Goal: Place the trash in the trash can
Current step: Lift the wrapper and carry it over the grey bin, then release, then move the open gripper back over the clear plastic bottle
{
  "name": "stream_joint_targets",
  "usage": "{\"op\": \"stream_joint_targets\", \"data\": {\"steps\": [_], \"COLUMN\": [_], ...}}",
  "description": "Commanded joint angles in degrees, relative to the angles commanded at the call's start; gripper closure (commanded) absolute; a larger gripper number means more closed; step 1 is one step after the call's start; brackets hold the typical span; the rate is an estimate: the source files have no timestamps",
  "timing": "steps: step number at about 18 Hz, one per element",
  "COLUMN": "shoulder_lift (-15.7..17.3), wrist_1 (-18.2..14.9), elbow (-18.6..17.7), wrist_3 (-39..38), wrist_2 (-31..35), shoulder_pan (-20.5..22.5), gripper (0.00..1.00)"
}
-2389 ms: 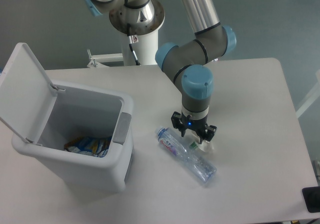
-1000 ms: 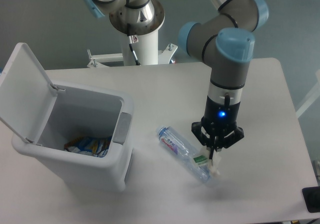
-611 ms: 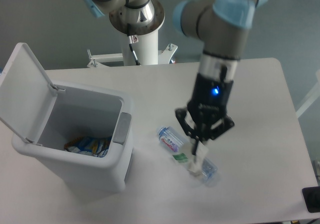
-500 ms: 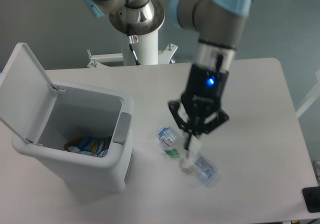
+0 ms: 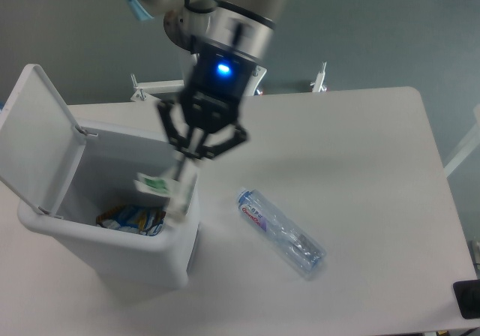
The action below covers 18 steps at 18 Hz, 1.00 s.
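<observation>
Your gripper [image 5: 187, 162] has its fingers clamped on the wrapper [image 5: 159, 189], hanging over the open bin [image 5: 112, 257]; the bottle [image 5: 279, 232] lies right of the bin.

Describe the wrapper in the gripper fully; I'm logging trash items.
The wrapper is small, crumpled and white with green marks, seemingly thin plastic or paper. It dangles from the shut gripper, pinched at its upper end, over the open trash can near the latch-side rim. Nothing else visibly touches it.
</observation>
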Motion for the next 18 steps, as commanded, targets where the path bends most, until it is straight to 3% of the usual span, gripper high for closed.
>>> {"op": "stream_joint_targets", "data": {"steps": [1, 3, 7, 12, 18], "shoulder_lift": [0.0, -0.3, -1.1, -6.6, -18.8], "wrist_1": [0.1, 0.4, 0.6, 0.6, 0.7], "elbow": [-0.1, 0.0, 0.3, 1.1, 7.1], "wrist_3": [0.2, 0.2, 0.2, -2.6, -1.9], "wrist_2": [-0.3, -0.3, -0.1, 0.0, 1.6], "shoulder_pan": [-0.1, -0.2, 0.8, 10.2, 18.4], "gripper": [0.21, 0.02, 0.0, 0.0, 0.0]}}
